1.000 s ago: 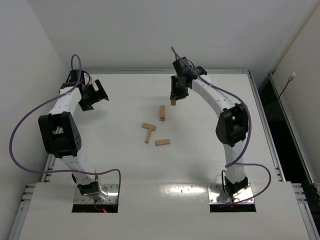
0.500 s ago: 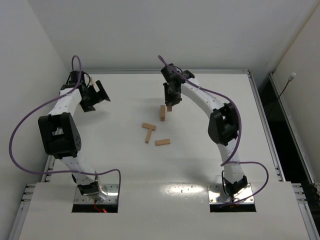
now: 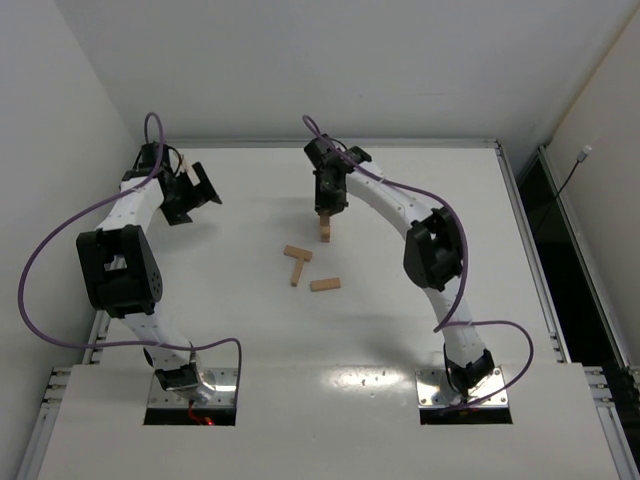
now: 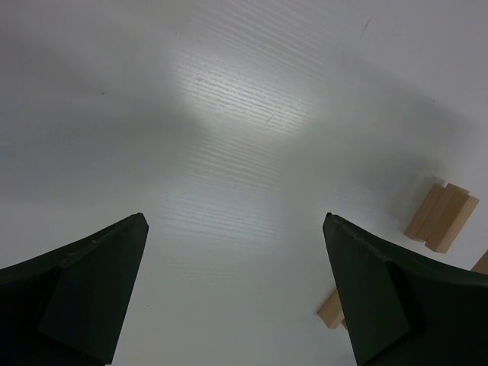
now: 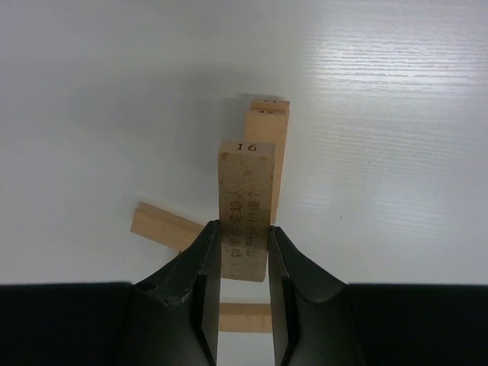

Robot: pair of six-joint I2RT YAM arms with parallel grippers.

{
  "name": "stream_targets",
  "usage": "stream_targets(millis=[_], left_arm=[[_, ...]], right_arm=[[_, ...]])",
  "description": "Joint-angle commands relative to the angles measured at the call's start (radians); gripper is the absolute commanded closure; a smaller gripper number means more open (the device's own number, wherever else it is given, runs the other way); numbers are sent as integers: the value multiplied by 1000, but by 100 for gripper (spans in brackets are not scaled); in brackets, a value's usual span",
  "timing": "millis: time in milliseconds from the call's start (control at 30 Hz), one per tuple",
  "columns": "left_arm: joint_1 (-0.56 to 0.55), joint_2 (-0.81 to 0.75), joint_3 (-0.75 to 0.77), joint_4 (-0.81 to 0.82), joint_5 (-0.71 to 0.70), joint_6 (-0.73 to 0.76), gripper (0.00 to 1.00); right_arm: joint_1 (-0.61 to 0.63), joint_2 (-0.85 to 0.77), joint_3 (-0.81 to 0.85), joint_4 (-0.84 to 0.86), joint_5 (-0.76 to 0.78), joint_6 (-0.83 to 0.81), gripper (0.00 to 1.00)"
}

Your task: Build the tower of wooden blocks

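Observation:
My right gripper [image 3: 326,207] is shut on a light-tan wood block [image 5: 245,200] marked 16 and holds it flat just above a low stack of wood blocks mid-table. That stack also shows in the right wrist view [image 5: 277,156], directly behind the held block. Two blocks form a T [image 3: 296,262] and one lies alone [image 3: 325,284] nearer the arm bases. My left gripper [image 3: 196,190] is open and empty at the far left, away from the blocks. A low stacked tower is visible.
In the left wrist view the open gripper [image 4: 235,221] hovers over bare white table [image 4: 229,114], with blocks [image 4: 442,217] at the right edge. White walls close the table's back and left sides.
My right gripper has moved left with the block in it, from right of the stack to over it. The left arm has not moved.

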Motion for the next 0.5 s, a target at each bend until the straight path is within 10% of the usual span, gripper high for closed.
stream_targets(millis=[0, 467], left_arm=[[18, -49, -4, 21, 27, -11, 0], [27, -39, 14, 21, 27, -11, 0]], right_arm=[[7, 16, 39, 12, 25, 30, 100], [-2, 55, 59, 43, -5, 20, 100]])
